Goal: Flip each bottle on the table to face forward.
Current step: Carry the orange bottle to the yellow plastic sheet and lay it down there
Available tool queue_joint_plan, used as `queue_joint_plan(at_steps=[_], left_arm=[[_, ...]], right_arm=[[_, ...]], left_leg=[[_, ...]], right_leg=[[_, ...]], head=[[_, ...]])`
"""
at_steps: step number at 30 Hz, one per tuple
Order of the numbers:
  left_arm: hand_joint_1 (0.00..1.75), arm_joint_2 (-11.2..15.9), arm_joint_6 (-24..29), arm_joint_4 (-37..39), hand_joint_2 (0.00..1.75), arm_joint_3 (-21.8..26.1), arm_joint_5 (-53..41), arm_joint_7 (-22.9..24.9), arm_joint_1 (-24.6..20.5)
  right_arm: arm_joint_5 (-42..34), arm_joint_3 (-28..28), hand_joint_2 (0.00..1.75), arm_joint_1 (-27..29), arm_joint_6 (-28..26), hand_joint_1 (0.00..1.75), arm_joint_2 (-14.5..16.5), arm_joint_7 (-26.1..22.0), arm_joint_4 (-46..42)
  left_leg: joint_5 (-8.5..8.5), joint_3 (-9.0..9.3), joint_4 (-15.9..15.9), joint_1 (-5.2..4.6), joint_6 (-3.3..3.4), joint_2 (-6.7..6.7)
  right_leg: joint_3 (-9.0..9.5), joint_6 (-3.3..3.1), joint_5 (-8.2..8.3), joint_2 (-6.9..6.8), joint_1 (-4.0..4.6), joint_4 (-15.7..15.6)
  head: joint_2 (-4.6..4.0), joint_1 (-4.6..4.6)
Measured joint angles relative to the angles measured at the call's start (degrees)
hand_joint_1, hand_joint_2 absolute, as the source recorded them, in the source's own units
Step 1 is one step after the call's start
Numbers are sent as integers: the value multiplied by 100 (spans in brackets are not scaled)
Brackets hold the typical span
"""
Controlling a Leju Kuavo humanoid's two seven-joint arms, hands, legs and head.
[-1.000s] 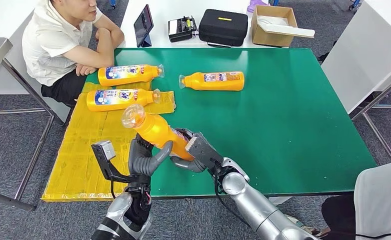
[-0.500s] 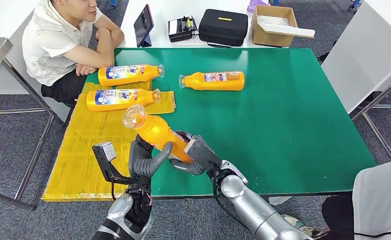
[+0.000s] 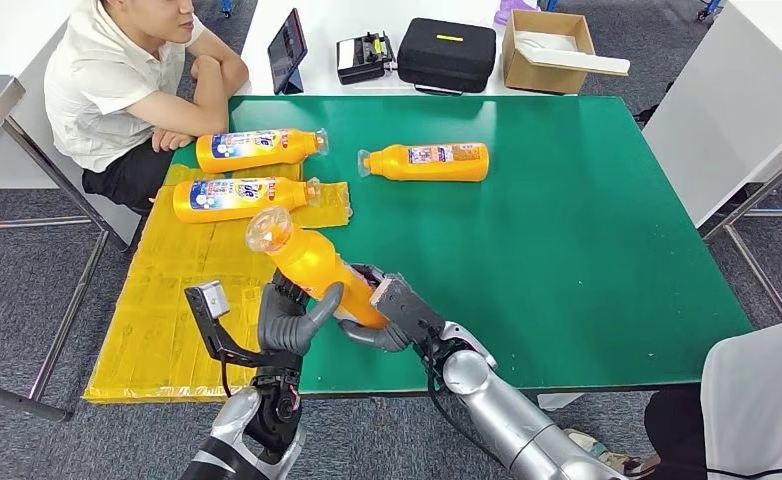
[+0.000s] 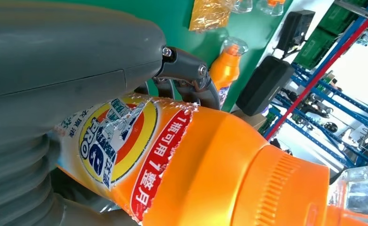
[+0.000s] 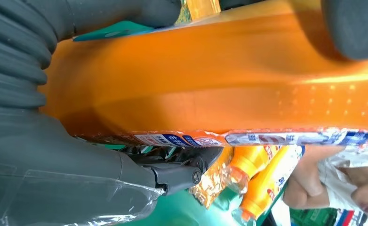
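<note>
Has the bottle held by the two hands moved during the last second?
No, hardly at all. The held bottle has stayed about where it was in the head view: its clear cap sits no nearer the bottle lying on the yellow mat, which stayed in place.

- Lower centre of the frame: an orange bottle (image 3: 312, 262) is held tilted above the green table (image 3: 567, 250), clear cap toward the upper left.
- The left hand (image 3: 289, 318) grips its body from below; the right hand (image 3: 387, 312) holds its base end.
- Upper left: two labelled bottles (image 3: 257, 149) (image 3: 242, 196) lie near a seated person (image 3: 117, 80), the nearer one on yellow sheeting (image 3: 167, 310).
- Upper centre: another bottle (image 3: 427, 161) lies on its side.
</note>
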Motion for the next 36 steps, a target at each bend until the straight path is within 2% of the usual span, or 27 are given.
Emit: queue_joint_plan(at_steps=[8, 12, 16, 19, 22, 26, 29, 32, 36], left_arm=[[175, 4, -395, -44, 175, 77, 118, 26, 5], [175, 32, -171, -145, 175, 61, -304, -133, 11], [175, 109, 199, -242, 175, -10, -1137, -444, 46], [175, 157, 203, -378, 175, -20, -1360, -469, 156], [175, 213, 367, -494, 175, -16, -1652, -545, 251], [175, 263, 1728, -506, 175, -67, -3250, -905, 240], [175, 306, 2349, -430, 175, -161, -4286, -903, 164], [175, 346, 2765, -305, 175, -228, -5711, -526, 108], [175, 423, 2939, -107, 175, -241, -8061, 375, 89]], right_arm=[[-327, 0, 175, 26, 308, 0, -18, -43, 40], [-333, -55, 175, 171, 173, 0, -98, -46, 63], [-262, -323, 175, 517, -31, 0, -443, 14, -80], [-207, -720, 175, 859, 26, 0, -752, 63, -325], [-80, -1168, 175, 1197, 26, 0, -897, -26, -527], [303, -1566, 175, 1616, -351, 0, -827, -345, -853], [426, -1718, 175, 1743, -475, 0, -748, -463, -1065], [523, -1861, 175, 1763, -560, 0, -662, -579, -1232], [654, -2083, 175, 1761, -693, 0, -507, -744, -1503]], left_leg=[[0, 0, 0, 0, 0, 0], [0, -1, 1, 0, 0, -1], [0, -7, 2, -1, 0, -21], [-1, -12, 2, -6, 2, -28], [-3, -14, 2, -8, 3, -28], [-3, -14, 1, -5, 2, -27], [-1, -13, 1, 0, 0, -26], [1, -12, 1, 1, 2, -24], [3, -13, 1, -3, 4, -25]], right_leg=[[-1, 0, 0, 0, 0, 0], [-2, 0, 0, -1, -1, -1], [-1, 1, -1, -19, -2, -1], [-1, 2, -2, -29, -6, -2], [-4, 2, -2, -29, -7, -2], [-8, 1, -3, -28, 1, -2], [-8, -1, -3, -28, 4, -1], [-6, -1, -3, -28, 2, -1], [-3, 0, -2, -28, -4, -1]], head=[[0, 0], [0, -1], [0, 0], [0, 0], [0, 0], [0, -1], [0, -1], [0, 0], [0, 0]])
